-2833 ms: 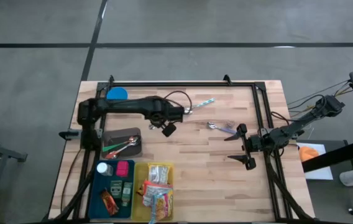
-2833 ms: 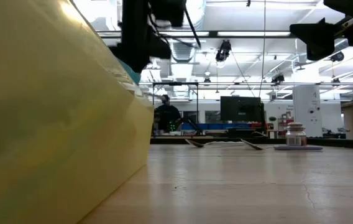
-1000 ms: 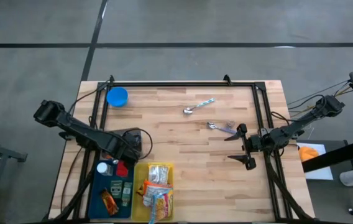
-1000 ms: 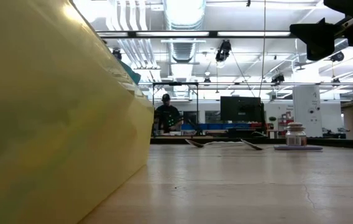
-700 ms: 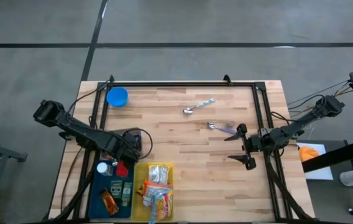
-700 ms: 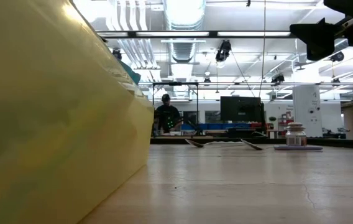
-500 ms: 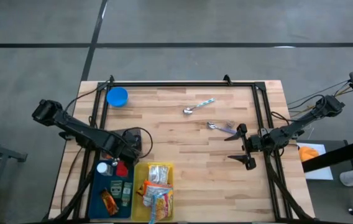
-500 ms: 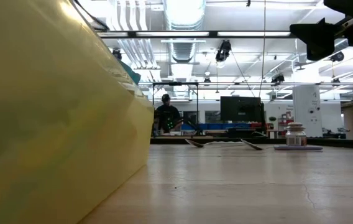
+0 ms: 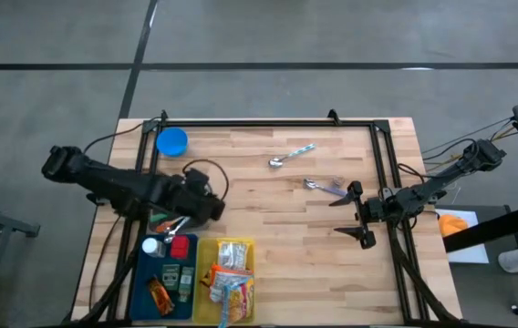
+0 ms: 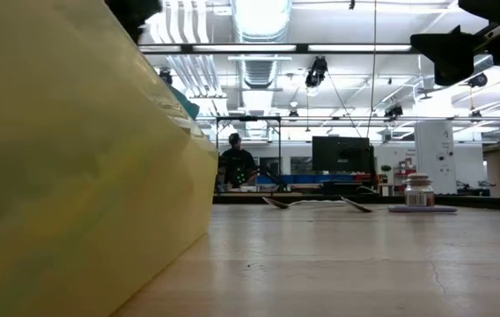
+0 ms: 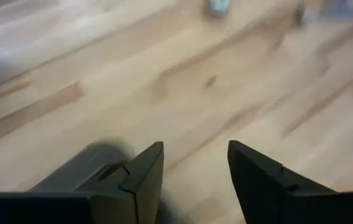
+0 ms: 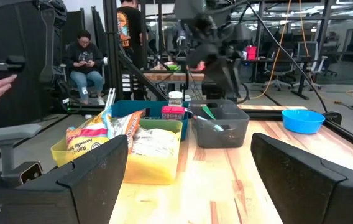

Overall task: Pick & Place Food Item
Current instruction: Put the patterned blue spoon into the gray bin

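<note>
Food items in bins, left end effector empty above the gray tray.

Food packets (image 9: 229,273) sit in the yellow bin (image 9: 202,293) at the surface's (image 9: 277,228) near-left corner, a pink item (image 9: 180,247) and small bottle (image 9: 152,247) in the blue bin (image 9: 143,292) just beside it. Left end effector (image 9: 206,206) hangs over the gray tray (image 9: 159,219) (utensils inside), fingers (image 11: 140,177) partly apart, nothing between them. Right end effector (image 9: 350,216) waits at the right edge, spread wide, empty. Blue bowl (image 9: 171,141) far-left corner; two spoons (image 9: 291,154) mid-surface.
</note>
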Controlling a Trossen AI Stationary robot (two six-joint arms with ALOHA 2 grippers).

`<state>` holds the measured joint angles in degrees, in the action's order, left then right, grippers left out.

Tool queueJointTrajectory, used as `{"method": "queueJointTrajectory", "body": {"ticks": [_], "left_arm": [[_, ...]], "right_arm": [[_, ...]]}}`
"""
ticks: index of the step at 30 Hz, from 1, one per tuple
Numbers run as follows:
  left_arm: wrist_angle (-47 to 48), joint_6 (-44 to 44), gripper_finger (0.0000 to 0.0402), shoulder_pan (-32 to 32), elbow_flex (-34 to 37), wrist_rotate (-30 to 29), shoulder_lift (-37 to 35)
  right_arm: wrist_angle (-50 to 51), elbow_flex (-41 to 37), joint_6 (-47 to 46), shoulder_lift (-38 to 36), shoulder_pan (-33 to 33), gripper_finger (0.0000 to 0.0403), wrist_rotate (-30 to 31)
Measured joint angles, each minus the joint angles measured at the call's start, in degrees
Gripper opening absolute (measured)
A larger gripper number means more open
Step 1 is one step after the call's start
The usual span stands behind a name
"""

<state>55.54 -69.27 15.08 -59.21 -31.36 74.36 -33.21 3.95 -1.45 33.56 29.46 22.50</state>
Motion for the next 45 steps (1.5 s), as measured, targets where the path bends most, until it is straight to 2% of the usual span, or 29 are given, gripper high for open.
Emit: {"method": "queueJointTrajectory", "body": {"ticks": [5,8,12,18,26,32,40,45], "left_arm": [[-14.9,0.3,0.0182,-6.0,2.1,-5.6,0.0],[-26.1,0.3,0.0182,-9.7,4.2,-5.9,0.1],[-40.4,0.3,0.0182,-13.6,8.2,-2.3,2.2],[-57.1,0.2,0.0182,-19.2,10.8,7.5,9.4],[-59.7,-2.1,0.0182,-27.6,4.5,25.9,23.1],[-59.9,0.7,0.0182,-30.9,-2.6,33.4,31.9],[-55.6,1.1,0.0182,-31.2,-7.0,34.3,37.1],[-54.4,-1.7,0.0182,-31.2,-6.8,30.7,37.3]], "right_arm": [[0.0,0.0,0.0,0.0,0.0,0.0338,0.0],[0.0,0.0,0.0,0.0,0.0,0.0338,0.0],[0.0,0.0,0.0,0.0,0.0,0.0338,0.0],[0.0,0.0,0.0,0.0,0.0,0.0338,0.0],[0.0,0.0,0.0,0.0,0.0,0.0338,0.0],[0.0,0.0,0.0,0.0,0.0,0.0338,0.0],[0.0,0.0,0.0,0.0,0.0,0.0338,0.0],[0.0,0.0,0.0,0.0,0.0,0.0338,0.0]]}}
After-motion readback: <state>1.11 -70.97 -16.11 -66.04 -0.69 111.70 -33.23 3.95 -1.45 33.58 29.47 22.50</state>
